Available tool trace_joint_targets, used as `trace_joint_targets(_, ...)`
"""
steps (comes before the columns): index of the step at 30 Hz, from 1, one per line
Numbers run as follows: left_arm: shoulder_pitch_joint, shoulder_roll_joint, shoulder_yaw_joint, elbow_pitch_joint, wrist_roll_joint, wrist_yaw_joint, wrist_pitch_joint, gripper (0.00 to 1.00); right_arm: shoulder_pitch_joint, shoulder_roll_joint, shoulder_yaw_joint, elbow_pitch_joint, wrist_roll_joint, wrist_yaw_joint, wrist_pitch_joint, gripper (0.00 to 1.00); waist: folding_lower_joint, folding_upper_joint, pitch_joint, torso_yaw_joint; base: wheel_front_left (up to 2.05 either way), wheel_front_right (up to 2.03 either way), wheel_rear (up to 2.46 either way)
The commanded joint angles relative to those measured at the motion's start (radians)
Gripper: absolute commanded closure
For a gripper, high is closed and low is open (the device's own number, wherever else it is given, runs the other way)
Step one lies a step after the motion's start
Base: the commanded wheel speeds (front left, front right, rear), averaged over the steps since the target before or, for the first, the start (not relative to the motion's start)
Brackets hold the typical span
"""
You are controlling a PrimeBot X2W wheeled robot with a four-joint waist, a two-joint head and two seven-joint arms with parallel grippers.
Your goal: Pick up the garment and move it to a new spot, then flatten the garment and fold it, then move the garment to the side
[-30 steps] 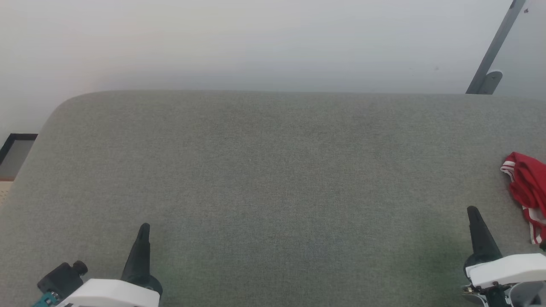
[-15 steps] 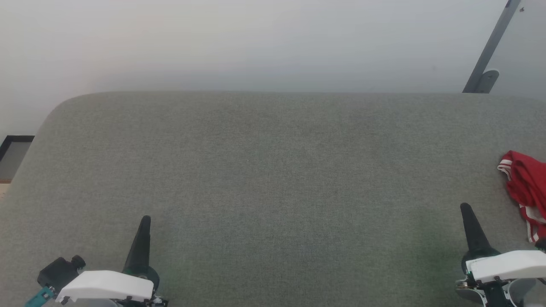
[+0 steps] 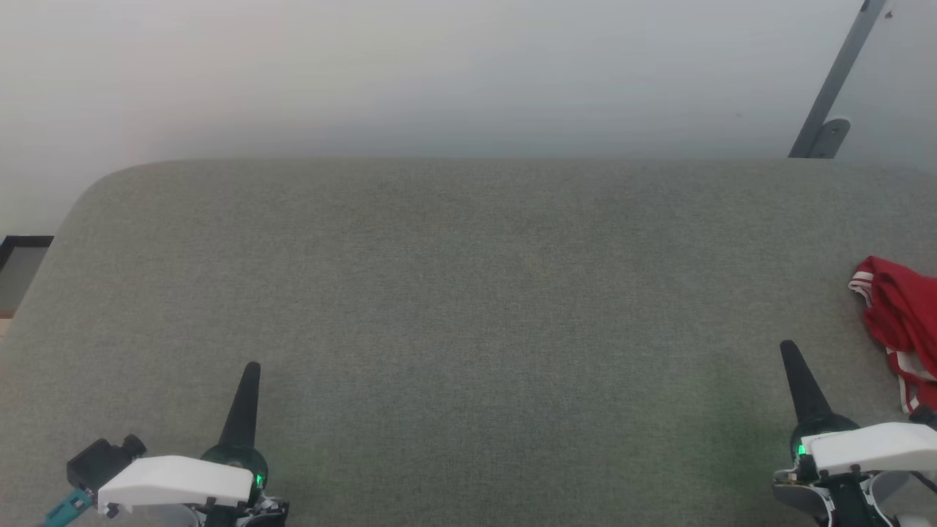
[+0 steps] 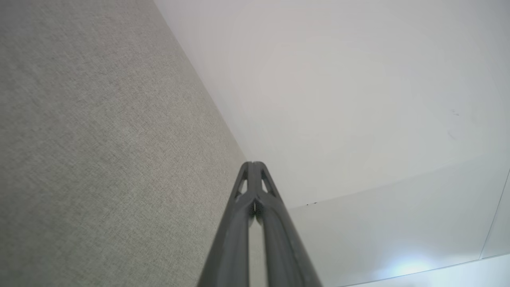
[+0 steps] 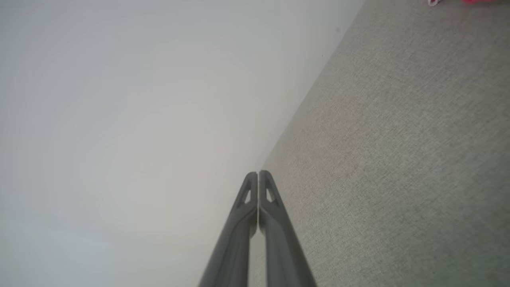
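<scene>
The garment (image 3: 902,322) is a crumpled red heap with white-and-red striped trim at the far right edge of the grey fabric surface (image 3: 468,293), partly cut off by the frame. A sliver of the garment (image 5: 474,1) shows at the top right of the right wrist view. My right gripper (image 3: 789,349) is shut and empty, a short way left of and nearer than the garment. Its closed tips (image 5: 258,174) point along the surface toward the wall. My left gripper (image 3: 252,368) is shut and empty at the lower left, far from the garment, and its tips (image 4: 253,164) are pressed together.
A pale wall (image 3: 439,73) rises behind the surface's far edge. A grey slanted bar with a bracket (image 3: 831,95) stands at the upper right. A dark-framed object (image 3: 18,256) sits beyond the surface's rounded left corner.
The head view has shifted slightly, so the scene slides a little left and up. Both grippers reach a bit further forward; the garment lies as before.
</scene>
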Motion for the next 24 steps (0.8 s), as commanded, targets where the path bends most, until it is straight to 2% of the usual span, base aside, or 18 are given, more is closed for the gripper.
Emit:
trace_joint_targets(1,-0.025,0.002,0.005,-0.005,-0.017,-0.002,0.006,1.0,-0.018,0.0,-0.001,-0.005,0.016,0.0,0.007,1.0,0.0,-0.0001,0.0,0.0,0.0,0.0,0.0)
trace_joint_targets(24,-0.057,-0.012,0.02,0.015,-0.199,-0.002,0.061,1.0,-0.039,0.027,-0.001,0.004,0.192,0.0,0.051,1.0,0.0,-0.0001,0.0,-0.014,0.0,0.0,0.0)
